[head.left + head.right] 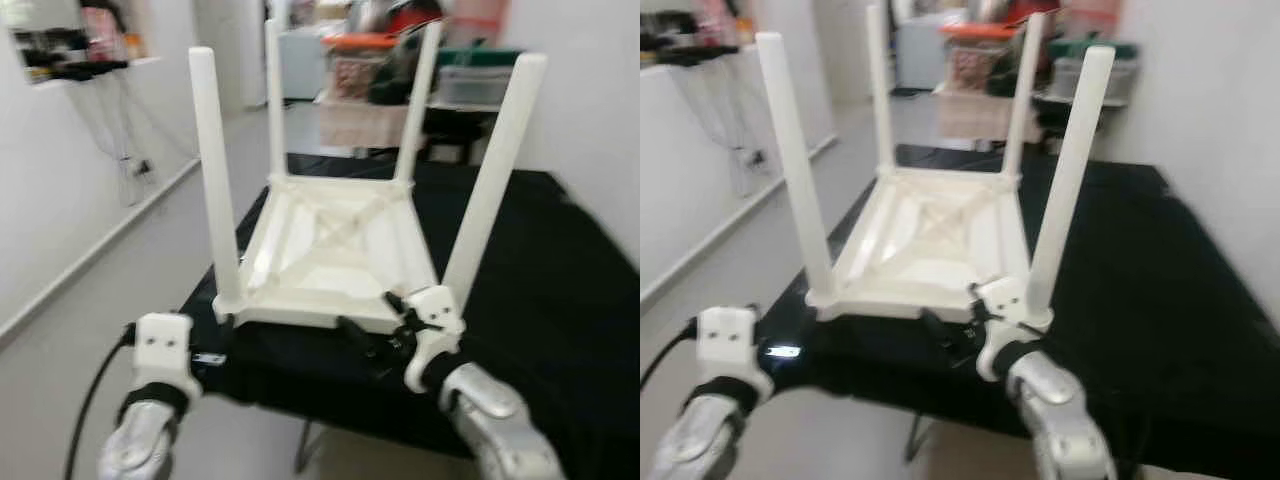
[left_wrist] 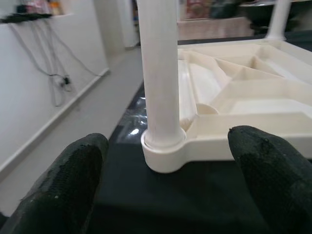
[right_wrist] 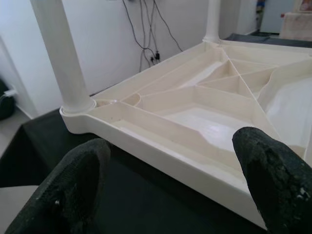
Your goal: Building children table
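Left eye view showed a white children's table (image 1: 335, 250) upside down on a black-draped surface (image 1: 560, 290), with left gripper (image 2: 161, 195) and right gripper (image 3: 170, 190) both spread open, holding nothing.

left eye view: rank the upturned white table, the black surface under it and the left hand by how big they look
1. black surface
2. upturned white table
3. left hand, though nearness to the camera makes it look bigger than it is

black cloth (image 1: 560, 290), hanging wall cables (image 1: 125, 140), cluttered boxes (image 1: 375, 60) behind.
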Controlling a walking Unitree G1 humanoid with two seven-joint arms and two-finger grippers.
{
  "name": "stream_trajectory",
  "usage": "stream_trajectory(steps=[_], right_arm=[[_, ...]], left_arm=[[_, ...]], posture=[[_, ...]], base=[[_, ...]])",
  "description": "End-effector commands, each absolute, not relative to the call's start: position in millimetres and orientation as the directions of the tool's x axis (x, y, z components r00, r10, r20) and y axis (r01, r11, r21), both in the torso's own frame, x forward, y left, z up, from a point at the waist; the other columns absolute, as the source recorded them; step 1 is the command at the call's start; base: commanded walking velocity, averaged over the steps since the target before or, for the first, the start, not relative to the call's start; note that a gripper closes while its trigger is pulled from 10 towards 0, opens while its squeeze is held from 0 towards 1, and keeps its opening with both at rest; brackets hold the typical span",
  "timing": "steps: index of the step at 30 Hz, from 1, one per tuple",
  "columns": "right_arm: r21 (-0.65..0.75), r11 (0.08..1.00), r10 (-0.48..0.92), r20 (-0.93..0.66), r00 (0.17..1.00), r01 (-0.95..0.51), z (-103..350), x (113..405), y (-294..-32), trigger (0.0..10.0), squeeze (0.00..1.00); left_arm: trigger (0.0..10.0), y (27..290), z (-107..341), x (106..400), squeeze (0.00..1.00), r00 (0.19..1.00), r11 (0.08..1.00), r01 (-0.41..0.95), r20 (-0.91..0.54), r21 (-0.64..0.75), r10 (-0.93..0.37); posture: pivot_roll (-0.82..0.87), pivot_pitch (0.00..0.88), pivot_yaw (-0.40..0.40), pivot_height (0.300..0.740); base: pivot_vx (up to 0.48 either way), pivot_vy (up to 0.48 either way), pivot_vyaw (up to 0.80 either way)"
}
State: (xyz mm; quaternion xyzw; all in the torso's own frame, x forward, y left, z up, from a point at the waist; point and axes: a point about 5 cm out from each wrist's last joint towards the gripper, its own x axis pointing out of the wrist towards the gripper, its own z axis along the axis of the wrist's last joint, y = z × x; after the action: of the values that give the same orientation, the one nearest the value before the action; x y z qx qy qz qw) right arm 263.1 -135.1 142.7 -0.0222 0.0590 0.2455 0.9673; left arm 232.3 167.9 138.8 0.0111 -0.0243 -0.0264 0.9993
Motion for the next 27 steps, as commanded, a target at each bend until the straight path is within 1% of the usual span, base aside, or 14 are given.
stream_trajectory(steps=[1,3,6,12,17,21,27], right_arm=[[-0.011,0.879,0.472,-0.122,0.873,-0.476,142.7,264.2,-133.5,10.0,0.0],[-0.018,0.88,0.47,-0.123,0.874,-0.475,142.0,264.5,-133.8,10.0,0.0],[-0.002,0.877,0.478,-0.117,0.871,-0.481,142.0,264.3,-132.6,10.0,0.0],[-0.015,0.889,0.452,-0.133,0.882,-0.458,139.2,266.2,-133.7,10.0,0.0],[-0.024,0.892,0.444,-0.148,0.884,-0.452,137.7,266.3,-133.5,10.0,0.0],[0.002,0.894,0.444,-0.125,0.887,-0.448,138.6,266.2,-133.1,10.0,0.0],[0.016,0.901,0.433,-0.106,0.895,-0.434,140.4,266.8,-134.1,10.0,0.0]], left_arm=[[10.0,170.2,138.6,233.4,0.0,0.997,0.998,0.051,0.05,0.027,-0.053],[10.0,169.6,138.8,233.9,0.0,0.997,0.998,0.058,0.052,0.028,-0.059],[10.0,169.1,139.0,234.4,0.0,0.996,0.997,0.065,0.053,0.029,-0.066],[10.0,172.3,138.4,236.8,0.0,0.997,0.998,0.059,0.044,0.021,-0.06],[10.0,172.0,139.6,238.5,0.0,0.996,0.997,0.075,0.051,0.02,-0.076],[10.0,172.2,140.1,239.0,0.0,0.996,0.997,0.076,0.053,0.025,-0.078],[10.0,170.9,141.8,238.1,0.0,0.994,0.995,0.085,0.062,0.056,-0.088]], posture=[[-0.03,0.0,-0.022,0.74],[-0.03,0.0,-0.023,0.74],[-0.03,0.0,-0.022,0.74],[-0.03,0.0,-0.019,0.74],[-0.03,0.0,-0.015,0.74],[-0.03,0.0,-0.011,0.74],[-0.03,0.0,-0.009,0.74]], base=[[0.0,0.0,0.0],[0.0,0.0,0.44],[0.0,0.0,0.0],[0.0,0.0,0.0],[0.0,0.48,0.0],[0.0,0.452,-0.8],[0.0,0.0,0.0]])
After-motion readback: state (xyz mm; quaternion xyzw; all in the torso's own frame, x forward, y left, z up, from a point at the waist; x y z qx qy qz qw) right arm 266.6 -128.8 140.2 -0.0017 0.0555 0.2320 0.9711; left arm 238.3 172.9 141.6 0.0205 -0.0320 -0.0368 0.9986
